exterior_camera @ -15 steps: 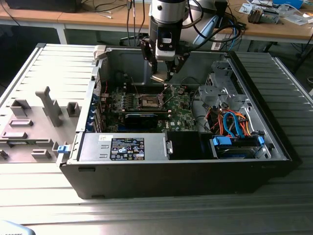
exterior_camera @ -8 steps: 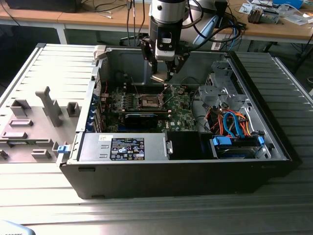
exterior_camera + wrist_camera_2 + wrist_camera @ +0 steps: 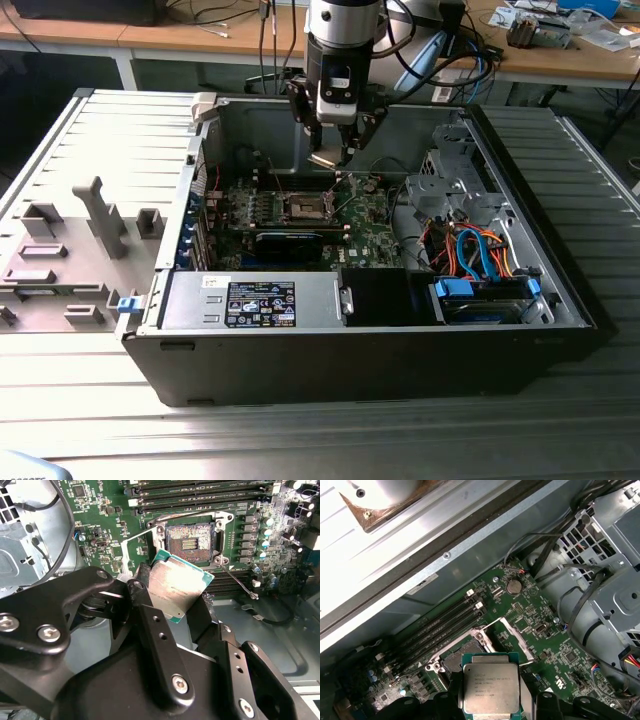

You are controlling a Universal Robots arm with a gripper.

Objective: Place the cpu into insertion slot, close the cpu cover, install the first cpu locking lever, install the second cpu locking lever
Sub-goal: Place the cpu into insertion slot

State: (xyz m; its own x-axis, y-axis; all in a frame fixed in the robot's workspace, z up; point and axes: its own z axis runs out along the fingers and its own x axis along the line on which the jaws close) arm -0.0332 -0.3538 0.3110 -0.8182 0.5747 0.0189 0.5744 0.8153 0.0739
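Observation:
The cpu, a flat square chip with a silvery face and green rim, is held flat between the black fingers of my gripper, which is shut on it. In the exterior view the gripper hangs inside the open computer case, with the cpu well above the green board. The insertion slot lies uncovered, its dark pin field showing. The cpu cover is swung up and open beside the slot. A thin wire locking lever sticks out loose next to the slot.
Long black memory slots run along one side of the slot. A metal drive cage with orange and blue cables fills the case on the exterior view's right. The power supply sits along the near wall. The grey board with upright holders lies at the left.

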